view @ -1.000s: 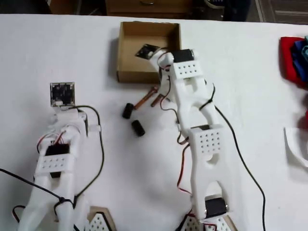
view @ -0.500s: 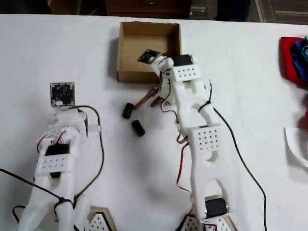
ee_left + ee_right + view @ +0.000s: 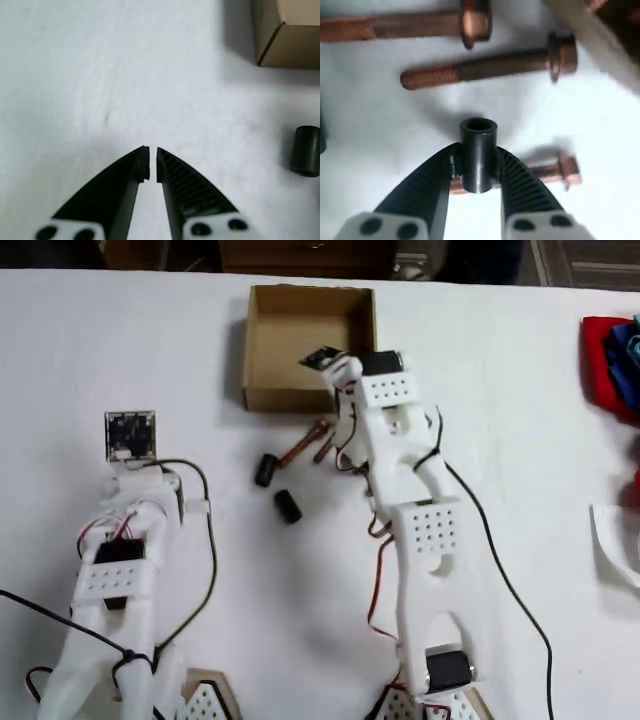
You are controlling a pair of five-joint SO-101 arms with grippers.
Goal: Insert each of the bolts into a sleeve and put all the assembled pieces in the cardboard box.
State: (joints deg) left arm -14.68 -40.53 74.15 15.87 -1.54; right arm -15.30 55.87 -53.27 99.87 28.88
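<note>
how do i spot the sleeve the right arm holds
Find the cardboard box; the right pincer is by its near corner, over copper bolts. The black sleeve is clamped between its fingers, bore showing, unlike the two sleeves lying free on the table.

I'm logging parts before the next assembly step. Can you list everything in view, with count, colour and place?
cardboard box: one, brown, far middle of the table
bolts: three, copper, lying on the table in front of the box
sleeves: three, black; two lying near the bolts, one held
cloth: one pile, red and blue, right table edge
white item: one, right edge, cannot identify
table: one, white
left gripper: shut, empty, over bare table
right gripper: shut on one sleeve, by the bolts
</note>
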